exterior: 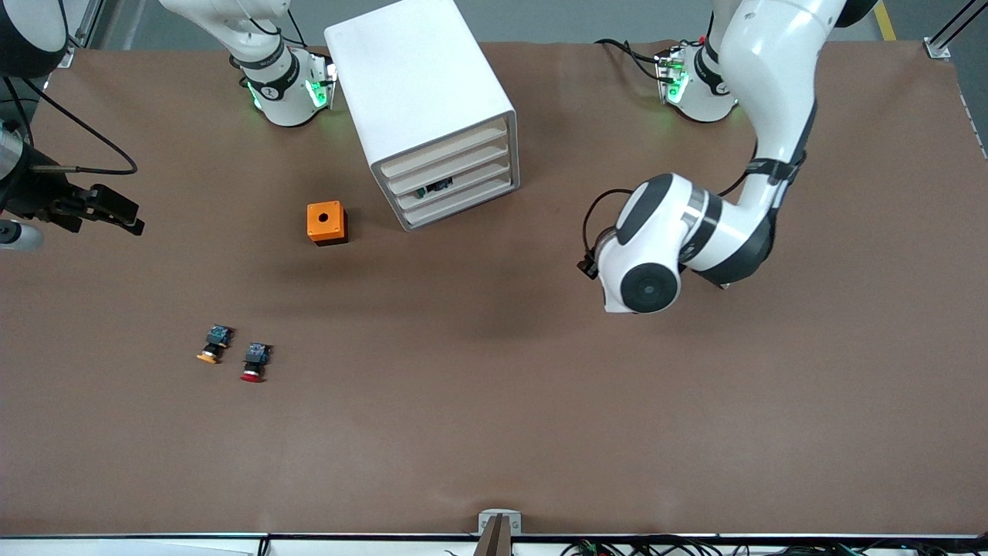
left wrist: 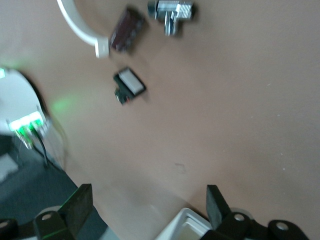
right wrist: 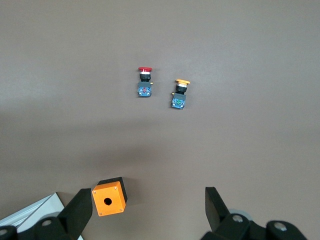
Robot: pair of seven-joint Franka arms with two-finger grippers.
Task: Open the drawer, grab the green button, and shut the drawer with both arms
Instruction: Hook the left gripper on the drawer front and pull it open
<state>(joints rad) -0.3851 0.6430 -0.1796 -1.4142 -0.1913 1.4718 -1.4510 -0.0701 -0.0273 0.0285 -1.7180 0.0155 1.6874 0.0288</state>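
Two grippers spread and empty, left gripper over bare table near cabinet, right gripper above bare table; drawer shut, button glimpsed inside, everything left to do.

White cabinet (drawers shut) beside orange box.
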